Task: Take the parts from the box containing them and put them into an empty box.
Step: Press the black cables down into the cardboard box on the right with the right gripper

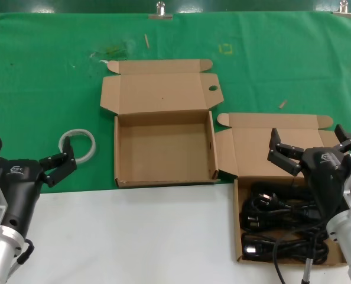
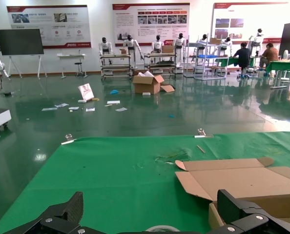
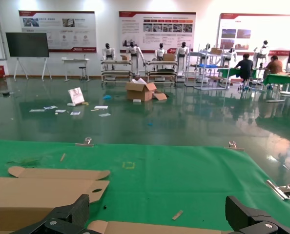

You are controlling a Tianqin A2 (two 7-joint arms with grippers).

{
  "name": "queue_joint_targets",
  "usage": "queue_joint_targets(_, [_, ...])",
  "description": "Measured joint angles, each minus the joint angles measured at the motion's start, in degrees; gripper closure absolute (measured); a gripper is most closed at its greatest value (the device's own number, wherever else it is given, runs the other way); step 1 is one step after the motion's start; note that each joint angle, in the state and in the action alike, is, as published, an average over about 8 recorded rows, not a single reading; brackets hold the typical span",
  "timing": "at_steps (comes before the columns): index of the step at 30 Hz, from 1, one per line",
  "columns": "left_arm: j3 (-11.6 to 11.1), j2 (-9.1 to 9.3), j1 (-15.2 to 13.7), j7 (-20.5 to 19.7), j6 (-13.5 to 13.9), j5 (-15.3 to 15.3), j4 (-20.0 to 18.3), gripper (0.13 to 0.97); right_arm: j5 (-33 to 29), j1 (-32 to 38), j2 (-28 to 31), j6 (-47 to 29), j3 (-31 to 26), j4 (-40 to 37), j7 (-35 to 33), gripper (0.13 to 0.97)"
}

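Black right pincer [image 1: 312,146] wide open, empty

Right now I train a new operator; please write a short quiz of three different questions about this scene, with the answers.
1. True or false: the empty box lies on the robot's left of the box with the power cords.
2. Which gripper hovers over the cords? A) left gripper B) right gripper
3. Fill in: the white tape ring lies on the ___ cloth.

Key: 1 true; 2 B; 3 green.
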Motion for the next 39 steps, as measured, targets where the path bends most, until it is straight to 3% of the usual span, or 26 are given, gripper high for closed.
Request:
queue_joint_targets(8, [0.00, 0.00, 0.00, 0.00, 0.00, 0.00, 0.00, 0.132, 4.45, -1.07, -0.01, 4.31, -3.19, 1.01, -3.62, 0.129])
queue_joint_targets(19, [0.00, 0.00, 0.00, 0.00, 0.00, 0.00, 0.00, 0.132, 26.27, -5.50, -0.08, 23.77, -14.87, 6.93, -23.87, 0.129])
queue_joint_targets(30, [0.00, 0.00, 0.00, 0.00, 0.00, 0.00, 0.00, 0.132, 37.19, -8.69, -0.08, 32.89, -14.36, 12.28, -39.14, 0.129])
queue_joint_targets(39, [0.00, 0.00, 0.00, 0.00, 0.00, 0.00, 0.00, 0.132, 47.36, -10.27, -0.08, 44.41, -11.73, 19.05, -59.70, 0.129])
